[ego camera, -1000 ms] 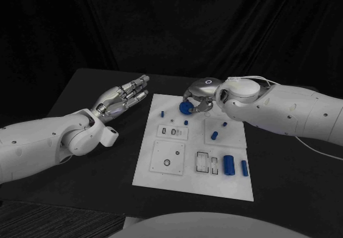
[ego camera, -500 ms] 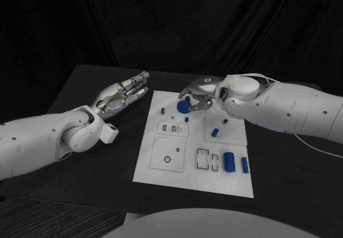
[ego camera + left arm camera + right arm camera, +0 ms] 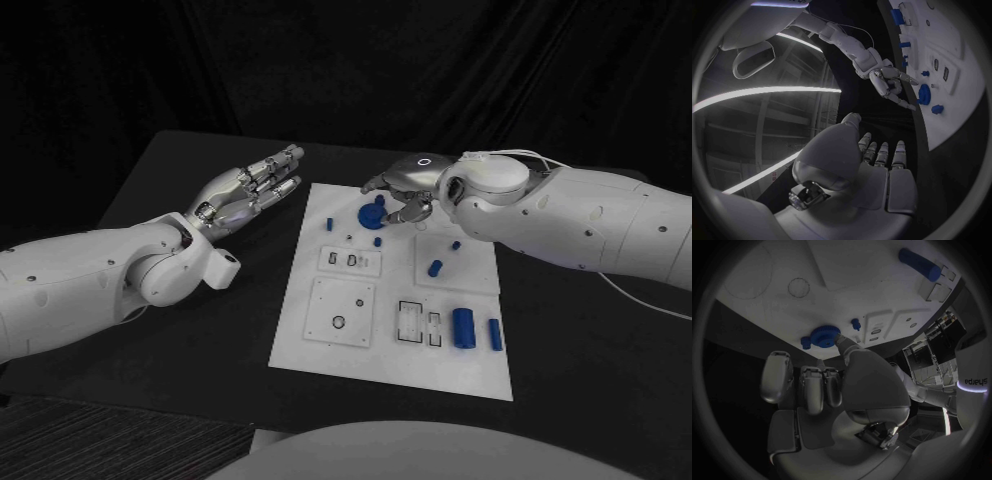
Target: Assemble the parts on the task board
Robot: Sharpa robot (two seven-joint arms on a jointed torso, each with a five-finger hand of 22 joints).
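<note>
The white task board (image 3: pixel 389 370) lies in the middle of the black table. A blue gear (image 3: pixel 372 213) (image 3: pixel 823 335) (image 3: pixel 924 94) sits on the board's far left part, with a small blue peg (image 3: pixel 806 342) beside it. My right hand (image 3: pixel 404 192) (image 3: pixel 826 385) hovers over the gear. Its thumb tip touches the gear's rim, and the other fingers stay apart from the gear. My left hand (image 3: pixel 248 192) (image 3: pixel 873 165) is open, palm sideways, above the table left of the board, holding nothing.
More blue parts are spread over the board: small pegs (image 3: pixel 329 226) (image 3: pixel 376 241) (image 3: pixel 454 245) (image 3: pixel 434 267), a thick cylinder (image 3: pixel 463 328) and a thinner one (image 3: pixel 493 335). Rectangular slots (image 3: pixel 418 326) and a round hole (image 3: pixel 338 324) mark the near half.
The right hand has shifted slightly at the gear, which stays at the same spot on the board. The left hand has not moved.
</note>
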